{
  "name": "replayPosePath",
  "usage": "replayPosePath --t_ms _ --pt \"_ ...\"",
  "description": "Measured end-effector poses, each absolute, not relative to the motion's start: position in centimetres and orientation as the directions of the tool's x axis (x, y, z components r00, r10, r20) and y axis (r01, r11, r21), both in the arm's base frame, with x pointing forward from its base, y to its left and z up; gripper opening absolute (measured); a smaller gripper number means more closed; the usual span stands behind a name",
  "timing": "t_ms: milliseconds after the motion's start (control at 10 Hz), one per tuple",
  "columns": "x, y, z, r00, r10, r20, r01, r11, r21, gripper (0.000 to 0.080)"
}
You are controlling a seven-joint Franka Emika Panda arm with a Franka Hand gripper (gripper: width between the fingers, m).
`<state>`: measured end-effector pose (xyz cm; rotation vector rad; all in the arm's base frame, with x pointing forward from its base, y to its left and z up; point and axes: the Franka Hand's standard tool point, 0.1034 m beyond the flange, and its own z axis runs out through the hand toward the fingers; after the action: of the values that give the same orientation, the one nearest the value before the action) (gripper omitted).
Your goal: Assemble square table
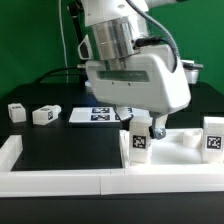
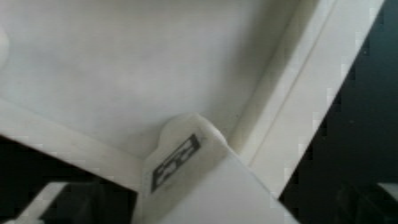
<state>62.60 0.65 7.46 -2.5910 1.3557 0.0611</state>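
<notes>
The square table top (image 1: 186, 140) lies at the exterior view's right, against the front rail. In the wrist view its flat inside (image 2: 143, 70) and raised rim (image 2: 299, 80) fill the picture. A white tagged leg (image 1: 138, 143) stands upright at the top's near corner. It also shows in the wrist view (image 2: 199, 165), rising from that corner. My gripper (image 1: 141, 123) comes straight down on the leg's upper end and is open around it. In the wrist view the leg's tagged upper end is at the bottom centre. The fingers are mostly hidden.
Two loose tagged legs (image 1: 15, 111) (image 1: 43, 115) lie at the exterior view's left. Another leg (image 1: 213, 137) stands at the far right. The marker board (image 1: 98, 115) lies behind the gripper. White border rails run along the front (image 1: 70, 181) and the left (image 1: 10, 153).
</notes>
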Motion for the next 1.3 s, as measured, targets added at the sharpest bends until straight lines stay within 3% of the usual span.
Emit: replayPosePath --t_ms 200,300,400,600,700,800,900,1200,1300 --pt "62.55 0.55 7.43 0.685 -0.721 -0.107 -0.726 -0.663 -0.180 0.0649" --pt "62.48 0.42 7.46 0.878 -0.476 -0.039 -0.477 -0.871 -0.117 0.0649" --pt "62.52 0.35 7.48 0.916 -0.400 -0.023 -0.400 -0.911 -0.102 0.0649" --pt "62.50 0.28 7.46 0.894 -0.446 -0.029 -0.447 -0.888 -0.104 0.0620" --pt "62.50 0.29 7.46 0.883 -0.469 -0.032 -0.469 -0.877 -0.104 0.0441" --pt "62.50 0.33 7.46 0.843 -0.537 -0.041 -0.538 -0.837 -0.102 0.0441" --pt "62.50 0.31 7.45 0.797 -0.602 -0.049 -0.604 -0.791 -0.099 0.0286" --pt "62.54 0.25 7.42 0.653 -0.754 -0.066 -0.757 -0.647 -0.095 0.0288" --pt "62.40 0.23 7.35 0.513 -0.854 -0.084 -0.857 -0.504 -0.105 0.0288"
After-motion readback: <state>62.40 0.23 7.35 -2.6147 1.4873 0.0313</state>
